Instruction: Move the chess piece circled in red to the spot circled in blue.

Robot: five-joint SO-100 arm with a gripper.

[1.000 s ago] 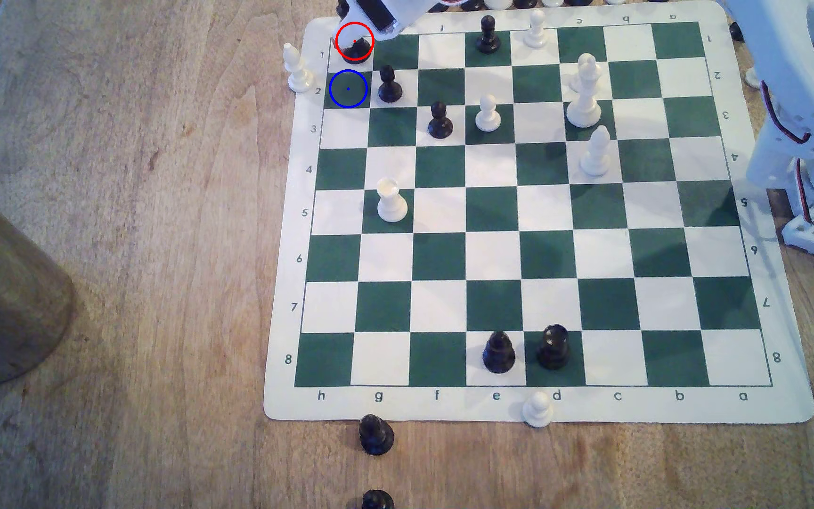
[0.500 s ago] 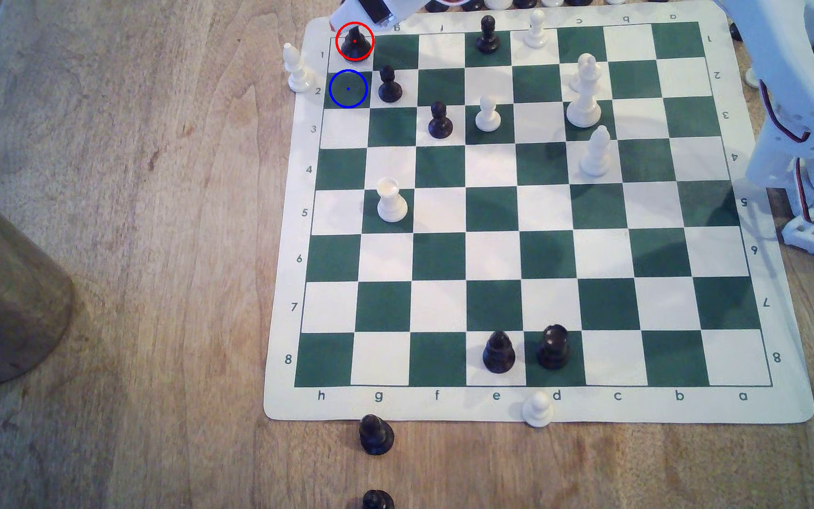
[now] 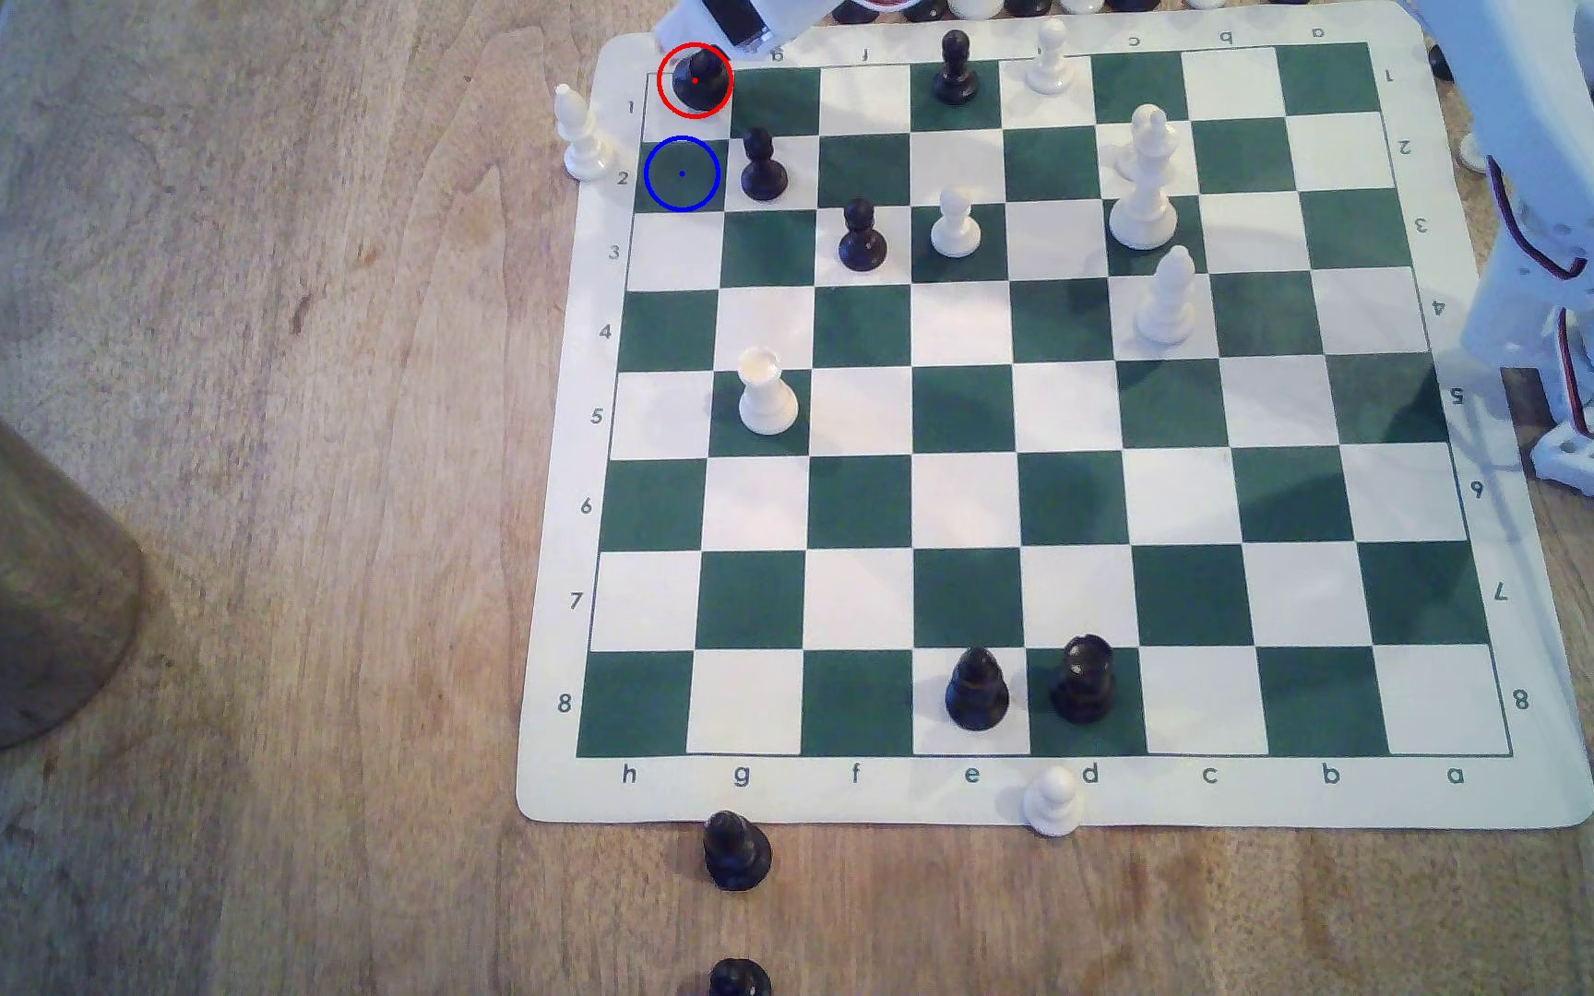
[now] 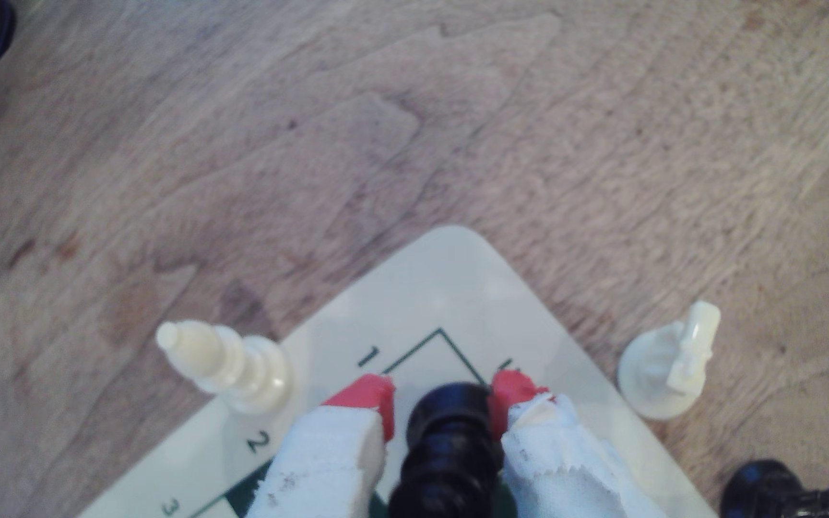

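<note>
Item: the chess piece point(image 3: 697, 81), black, glossy, knobbed top. Location: corner square h1, inside the red circle, at the far corner of the board point(image 3: 966, 498) on the exterior view's left. In the wrist view the piece point(image 4: 447, 448) stands between the red fingertips point(image 4: 370, 398), one pad at each side of its head. One pad looks to touch the knob; the other shows a sliver of gap. I log the jaws as apart, bracketing the piece, now opening. Whether the base is on the square or slightly raised, I cannot tell.

Item: gripper point(image 4: 442, 398), fingers wrapped in white cloth, red tips. It comes in from over the board's far edge in the exterior view, which I judge lets it straddle the piece without crossing other men.

Item: the spot point(image 3: 682, 173), dark green square h2, blue ring with centre dot, directly next to h1 along the h file. Unoccupied.

Neighbours: a black pawn point(image 3: 762, 168) on g2, just beside the spot. I rate it the main hazard when I carry the piece across, since the finger on that side passes near it. A white bishop point(image 3: 582, 134) stands off the board at the edge by ranks 1 and 2, close on the other side. A white knight stands on the wooden table point(image 3: 247, 479) past the corner.

Step in hand, by my judgement: opening around the piece before the grasp. Lift and short transfer remain.
</note>
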